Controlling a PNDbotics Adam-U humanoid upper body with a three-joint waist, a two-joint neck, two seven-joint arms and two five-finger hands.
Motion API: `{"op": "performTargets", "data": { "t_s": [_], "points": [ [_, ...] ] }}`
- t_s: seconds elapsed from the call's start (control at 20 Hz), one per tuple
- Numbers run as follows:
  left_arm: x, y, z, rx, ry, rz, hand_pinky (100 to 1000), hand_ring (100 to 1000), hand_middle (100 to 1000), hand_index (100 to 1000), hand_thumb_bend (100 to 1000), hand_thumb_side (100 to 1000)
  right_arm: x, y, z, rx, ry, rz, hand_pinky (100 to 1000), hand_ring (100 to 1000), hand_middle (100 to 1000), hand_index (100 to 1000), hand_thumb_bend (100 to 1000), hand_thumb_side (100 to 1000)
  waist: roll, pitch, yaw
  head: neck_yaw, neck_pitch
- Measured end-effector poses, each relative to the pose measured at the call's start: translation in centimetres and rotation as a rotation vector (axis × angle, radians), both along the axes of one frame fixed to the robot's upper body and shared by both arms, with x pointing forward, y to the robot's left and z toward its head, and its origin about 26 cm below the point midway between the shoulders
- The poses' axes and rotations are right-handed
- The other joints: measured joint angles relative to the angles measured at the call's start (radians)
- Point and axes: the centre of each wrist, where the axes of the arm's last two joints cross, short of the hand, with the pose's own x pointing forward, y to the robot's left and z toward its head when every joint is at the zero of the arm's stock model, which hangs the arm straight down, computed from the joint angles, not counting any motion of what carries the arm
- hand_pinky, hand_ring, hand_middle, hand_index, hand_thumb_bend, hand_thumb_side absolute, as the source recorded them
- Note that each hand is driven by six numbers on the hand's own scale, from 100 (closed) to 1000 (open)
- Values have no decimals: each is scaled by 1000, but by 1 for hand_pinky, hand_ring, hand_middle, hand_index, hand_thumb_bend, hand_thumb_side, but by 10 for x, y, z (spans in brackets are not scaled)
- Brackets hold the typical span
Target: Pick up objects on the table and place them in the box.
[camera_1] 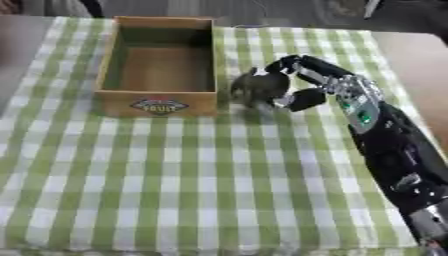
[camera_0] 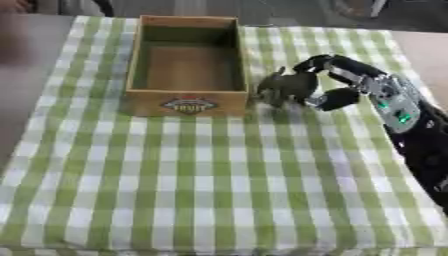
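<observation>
Fingers of the black right hand (camera_0: pixel 337 82) curl round a dark olive lumpy object (camera_0: pixel 284 87) at the open wooden box's (camera_0: pixel 186 102) three o'clock. Right eye: green-checked tablecloth (camera_1: pixel 219 190) underneath, object just beside the box.

A green-and-white checked cloth (camera_0: pixel 201 180) covers most of the surface (camera_0: pixel 35 75), its squares running in even rows toward the near edge. Along the left side, the cloth stops short and a bare brownish strip of the surface shows; a similar bare strip shows at the far right corner. Beyond the far edge lies a dark grey floor (camera_0: pixel 289 12), with some blurred shapes standing on it that cannot be made out.
</observation>
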Motion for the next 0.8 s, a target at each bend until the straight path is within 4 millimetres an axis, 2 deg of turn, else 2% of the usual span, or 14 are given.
{"op": "performTargets", "data": {
  "t_s": [0.25, 0.45, 0.55, 0.65, 0.8],
  "points": [
    [0, 0, 0, 0, 0, 0, 550, 585, 505, 562, 260, 591, 0, 1, 0, -31, -17, -4, 781, 816, 720, 857, 272, 415, 0, 0, 1, -1, 0],
    [0, 0, 0, 0, 0, 0, 551, 586, 510, 563, 258, 593, 0, 1, 0, -42, -43, -14, 706, 747, 643, 799, 244, 330, 0, 0, 2, -1, 0],
    [0, 0, 0, 0, 0, 0, 551, 586, 510, 564, 258, 593, 0, 2, 0, -43, -60, -20, 641, 664, 554, 724, 201, 246, 0, 0, 3, -1, 0],
    [0, 0, 0, 0, 0, 0, 551, 586, 510, 564, 257, 593, 0, 2, -1, -41, -77, -26, 618, 628, 518, 692, 177, 218, 0, 1, 3, -1, 0],
    [0, 0, 0, 0, 0, 0, 552, 587, 511, 563, 255, 594, -1, 2, -3, -31, -97, -37, 555, 538, 417, 589, 129, 157, 0, 3, 3, -1, 0]
  ]
}}
